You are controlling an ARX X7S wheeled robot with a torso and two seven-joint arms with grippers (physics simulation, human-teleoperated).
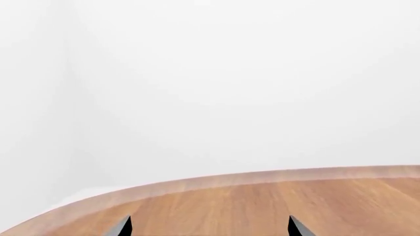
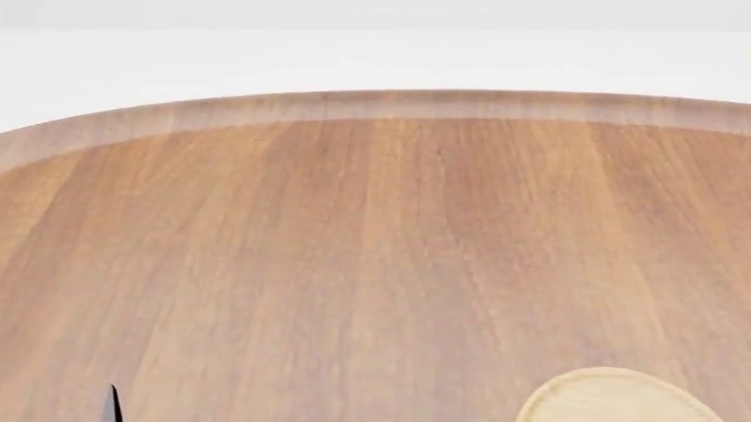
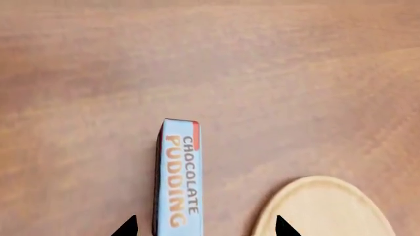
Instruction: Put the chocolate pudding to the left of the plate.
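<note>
Lying on the counter (image 3: 276,64), the pudding (image 3: 178,177) showed only in the right wrist view, its lettered light blue face toward that camera and its red edge at the far end. Its long axis ran straight away from the right fingers (image 3: 205,227), and its near end sat between the two dark tips, closer to one of them. Those tips stood apart, open, with no contact on the carton that could be seen. The plate (image 3: 328,209) lay just beside the pudding, with a strip of bare wood between them. The right arm was plainly the nearer one, so the grasp would probably fall to it. The left fingers (image 1: 210,228) were spread too, holding nothing, over bare wood near the counter's curved edge. In the head view only the plate's rim (image 2: 610,396) showed; the pudding was out of frame there.
</note>
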